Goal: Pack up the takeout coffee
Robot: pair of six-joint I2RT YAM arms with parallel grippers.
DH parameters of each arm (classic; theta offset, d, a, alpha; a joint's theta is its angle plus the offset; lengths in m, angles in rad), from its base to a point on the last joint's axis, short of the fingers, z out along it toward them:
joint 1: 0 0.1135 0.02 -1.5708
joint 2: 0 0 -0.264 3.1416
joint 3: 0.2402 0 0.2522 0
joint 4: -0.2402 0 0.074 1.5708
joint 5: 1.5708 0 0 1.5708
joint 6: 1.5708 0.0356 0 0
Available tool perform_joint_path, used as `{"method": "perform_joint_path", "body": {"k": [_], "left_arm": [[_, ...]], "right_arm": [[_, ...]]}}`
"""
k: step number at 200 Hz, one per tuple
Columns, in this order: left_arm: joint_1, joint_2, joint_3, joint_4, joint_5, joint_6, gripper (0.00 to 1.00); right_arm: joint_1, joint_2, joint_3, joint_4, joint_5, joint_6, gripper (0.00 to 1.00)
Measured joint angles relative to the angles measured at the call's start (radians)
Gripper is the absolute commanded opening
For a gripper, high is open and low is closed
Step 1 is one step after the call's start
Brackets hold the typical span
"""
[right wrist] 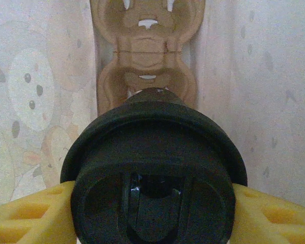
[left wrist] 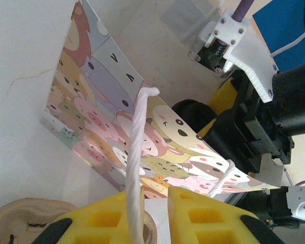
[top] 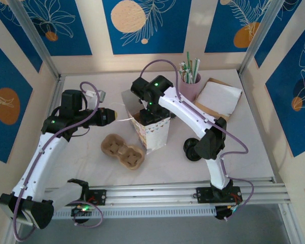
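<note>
R gripper: 2 yellow fingers clamped 1 each side of the takeout coffee, black lid facing the wrist cam. Cup hangs inside the paper bag, over a cardboard carrier lying on the bag floor. Not seated yet, I'd say.

L gripper: fingers nipped on the bag's white rope handle, line taut, drawing the bag mouth open to the left.

Doing it well: go straight down w/ cup upright, aim for the carrier well right under it, and release only once the base is bedded. L shd hold the handle taut w/o tipping the bag.

Pose: R arm reaches fwd from its base, elbow bent, wrist pointing down into the bag. L arm stretched fwd, wrist slanted down, aimed right at the bag.
</note>
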Motion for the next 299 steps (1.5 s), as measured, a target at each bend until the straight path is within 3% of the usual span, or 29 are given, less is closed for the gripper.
{"method": "perform_joint_path", "body": {"k": [299], "left_arm": [[0.000, 0.000, 0.000, -0.010, -0.007, 0.000, 0.19]], "right_arm": [[0.008, -0.057, -0.075, 0.072, 0.001, -0.011, 0.56]]}}
